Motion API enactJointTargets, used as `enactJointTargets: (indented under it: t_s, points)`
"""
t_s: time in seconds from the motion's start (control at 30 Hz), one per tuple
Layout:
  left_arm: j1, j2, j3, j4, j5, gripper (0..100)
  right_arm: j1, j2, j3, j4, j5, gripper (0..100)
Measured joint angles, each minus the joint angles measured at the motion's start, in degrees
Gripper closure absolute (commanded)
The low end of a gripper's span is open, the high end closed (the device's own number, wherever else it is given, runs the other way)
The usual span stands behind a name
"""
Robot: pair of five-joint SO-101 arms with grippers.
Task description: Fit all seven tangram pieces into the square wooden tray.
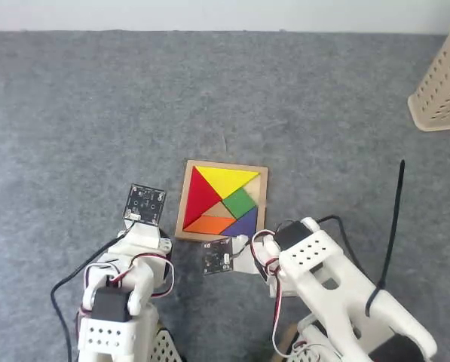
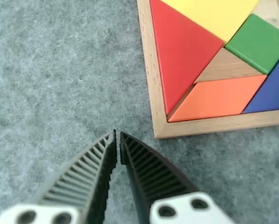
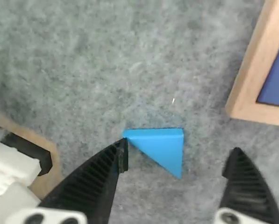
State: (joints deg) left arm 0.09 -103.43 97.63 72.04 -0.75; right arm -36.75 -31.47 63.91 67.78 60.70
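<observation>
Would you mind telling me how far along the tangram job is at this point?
Done: red, yellow, green, orange and dark blue pieces sit in the tray. In hand: the open right end effector straddles a light blue triangle on the carpet, ungripped. Left: seating it; two wood-coloured triangular spots in the tray may be gaps.

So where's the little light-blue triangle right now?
Right wrist view: the light-blue triangle lies on the carpet between the right gripper's open fingers, just outside the wooden tray's corner.
</observation>
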Motion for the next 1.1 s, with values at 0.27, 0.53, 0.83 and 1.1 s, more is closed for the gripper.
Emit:
enactJointTargets:
  t_s: [0.27,0.53,0.83,1.1]
  points:
    - [0.0,0.0,0.0,0.0,0.0,99,0.0,0.0,0.0,1.7,7.4,70.1]
    - [0.0,0.0,0.0,0.0,0.0,99,0.0,0.0,0.0,4.0,10.5,70.1]
    - [0.0,0.0,0.0,0.0,0.0,99,0.0,8.4,-3.3,4.0,9.8,70.2]
    - [0.0,0.0,0.0,0.0,0.0,99,0.1,13.5,-6.7,3.6,7.6,79.5]
